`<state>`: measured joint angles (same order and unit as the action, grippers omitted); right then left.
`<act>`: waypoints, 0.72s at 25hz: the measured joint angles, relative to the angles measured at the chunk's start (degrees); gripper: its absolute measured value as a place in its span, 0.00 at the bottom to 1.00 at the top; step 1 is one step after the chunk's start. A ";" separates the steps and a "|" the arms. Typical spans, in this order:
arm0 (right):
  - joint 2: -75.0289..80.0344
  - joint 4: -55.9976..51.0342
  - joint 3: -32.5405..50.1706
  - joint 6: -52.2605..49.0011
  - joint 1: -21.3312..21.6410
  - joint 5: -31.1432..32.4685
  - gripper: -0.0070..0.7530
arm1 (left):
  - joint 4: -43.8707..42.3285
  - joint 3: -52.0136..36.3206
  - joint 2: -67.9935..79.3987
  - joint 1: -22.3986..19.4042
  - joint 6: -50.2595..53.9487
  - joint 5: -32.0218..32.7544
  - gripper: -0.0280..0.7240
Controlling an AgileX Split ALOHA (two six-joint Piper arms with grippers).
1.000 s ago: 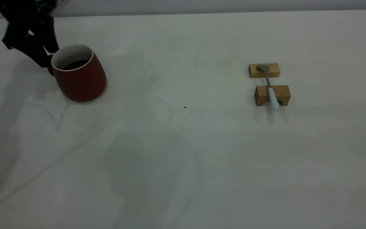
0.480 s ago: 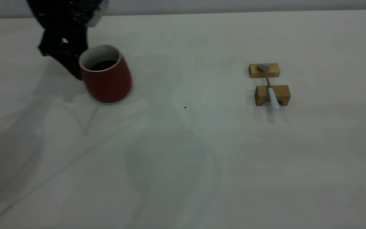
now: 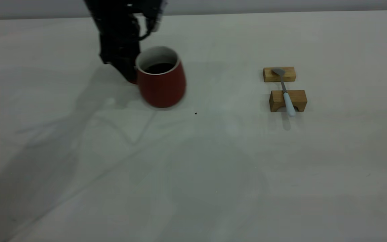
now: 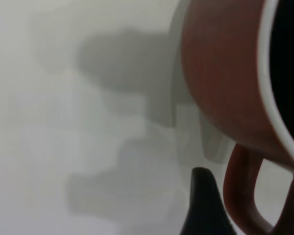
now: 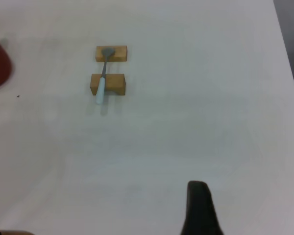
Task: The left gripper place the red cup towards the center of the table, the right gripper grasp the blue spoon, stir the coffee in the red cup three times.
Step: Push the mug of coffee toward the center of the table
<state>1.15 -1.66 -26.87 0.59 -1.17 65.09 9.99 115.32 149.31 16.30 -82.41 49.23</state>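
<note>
One red cup [image 3: 161, 82] holding one pool of dark coffee [image 3: 159, 68], one blue spoon [image 3: 286, 94], two tan wooden blocks, far [image 3: 279, 74] and near [image 3: 288, 100], one dark speck [image 3: 195, 113], one surface [image 3: 213, 174], one left tool [image 3: 126, 69]

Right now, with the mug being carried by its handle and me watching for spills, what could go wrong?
The red cup holds dark coffee and is gripped only at its handle by the left tool; a jerk could tilt it and slosh liquid onto the table. The blue spoon merely rests across two wooden blocks, so a careless grasp might knock it off.
</note>
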 joint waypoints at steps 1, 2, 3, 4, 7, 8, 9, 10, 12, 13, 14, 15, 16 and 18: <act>0.00 0.00 0.00 0.00 0.00 0.00 0.76 | 0.00 0.00 0.00 0.84 0.84 -0.73 0.78; 0.00 0.00 0.00 0.00 0.00 0.00 0.76 | 0.00 0.00 0.00 1.63 1.34 -1.38 0.78; 0.00 0.00 0.00 0.06 0.00 0.00 0.76 | 0.13 0.00 0.00 2.26 1.74 -2.15 0.78; 0.00 0.00 0.00 0.06 0.00 0.00 0.76 | 0.60 0.00 0.06 2.93 1.99 -2.86 0.78; 0.00 0.00 0.00 0.06 0.00 0.00 0.76 | 3.01 0.00 0.27 4.08 2.25 -4.44 0.78; 0.00 0.00 0.00 0.06 0.00 0.00 0.76 | 3.79 0.00 0.29 4.29 2.25 -4.68 0.78; 0.00 0.00 0.00 0.06 0.00 0.00 0.76 | 4.23 0.00 0.34 4.30 2.32 -4.68 0.78; 0.00 0.00 0.00 0.06 0.00 0.00 0.76 | 4.36 0.00 0.34 4.30 2.52 -4.61 0.78; 0.00 0.00 0.00 0.06 0.00 0.00 0.76 | 4.25 0.00 0.23 4.30 3.46 -3.99 0.78; 0.00 0.00 0.00 0.06 0.00 0.00 0.76 | 3.92 0.00 -0.02 4.30 3.95 -3.44 0.78; 0.00 0.00 0.00 0.06 0.00 0.00 0.76 | 3.18 0.00 -0.38 4.30 4.71 -2.62 0.78; 0.00 0.00 0.00 0.06 0.00 0.00 0.76 | 2.40 0.00 -0.97 4.30 5.73 -1.67 0.78; 0.00 0.00 0.00 0.06 0.00 0.00 0.76 | 1.58 0.00 -1.92 4.30 6.73 -0.90 0.78; 0.00 0.00 0.00 0.06 0.00 0.00 0.76 | 0.48 0.00 -4.25 4.30 9.54 1.20 0.78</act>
<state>1.15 -1.66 -26.87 0.65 -1.17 65.09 10.47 115.32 145.06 20.60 -72.87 50.43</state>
